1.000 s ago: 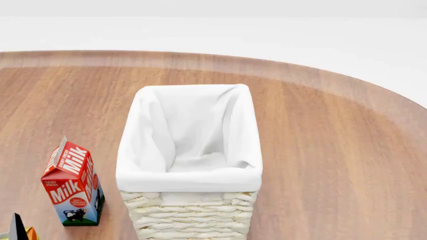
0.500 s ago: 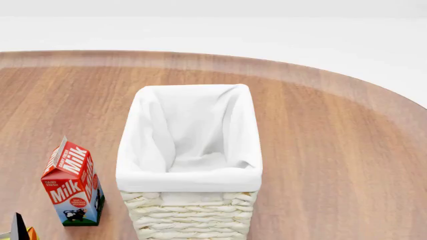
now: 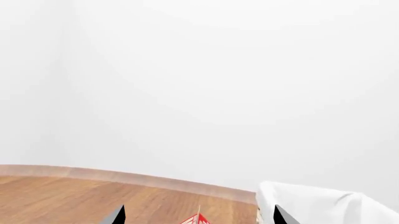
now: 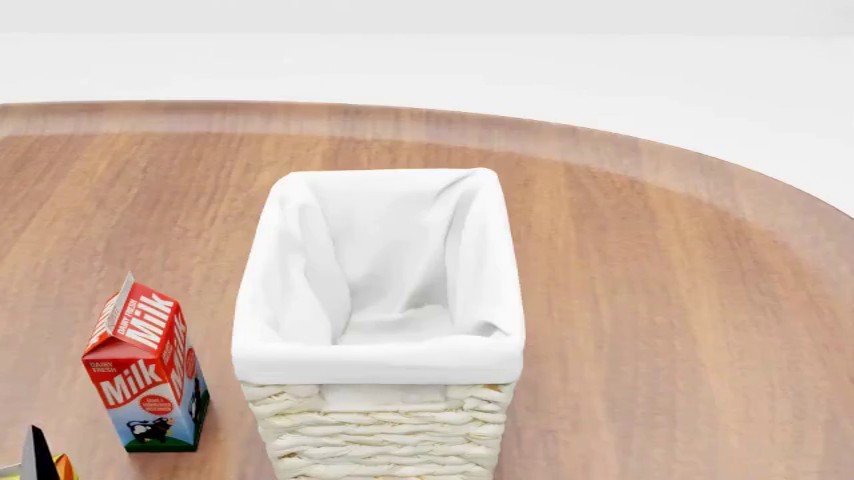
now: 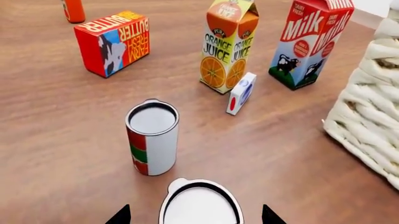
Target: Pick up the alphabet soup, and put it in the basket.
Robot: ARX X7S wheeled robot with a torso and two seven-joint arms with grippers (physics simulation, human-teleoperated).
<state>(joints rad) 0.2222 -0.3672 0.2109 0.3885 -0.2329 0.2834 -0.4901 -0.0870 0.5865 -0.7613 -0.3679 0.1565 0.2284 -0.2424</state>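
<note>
The basket, pale wicker with a white cloth lining, stands mid-table with nothing visible inside; its wicker wall shows in the right wrist view and its lining in the left wrist view. Two cans show in the right wrist view. One can, seen from above with its label hidden, sits between the open fingertips of my right gripper. The other can has a red, green and white label and stands just beyond. I cannot tell which is the alphabet soup. My left gripper is open and empty above the table.
A milk carton stands left of the basket and also shows in the right wrist view. An orange juice carton, a small white box, a butter box and an orange bottle stand beyond the cans.
</note>
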